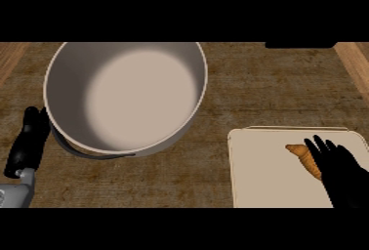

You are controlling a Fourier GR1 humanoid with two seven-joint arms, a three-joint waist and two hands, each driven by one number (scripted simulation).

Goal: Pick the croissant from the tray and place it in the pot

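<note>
At the far left the left hand shows as a dark shape at the edge of the view, just beside the pot's wall; whether its fingers are straight or curled I cannot tell. Next comes the pot — wide, pale inside, nothing in it — standing on the brown surface, well to the left of the right fingers. Then the tray, flat and cream, with the croissant lying on its right half. The croissant's long axis runs on a slant, from its upper-left tip down to the lower right, where it passes under the fingers. The right hand is over it, fingers spread apart and fairly straight, not yet curled round it; the croissant sits just left of and beneath them, touching or nearly so. The right hand is by far the nearer, so the grasp falls to it — likely closing across the pastry's short axis. No brand, label or writing can be read anywhere.
</note>
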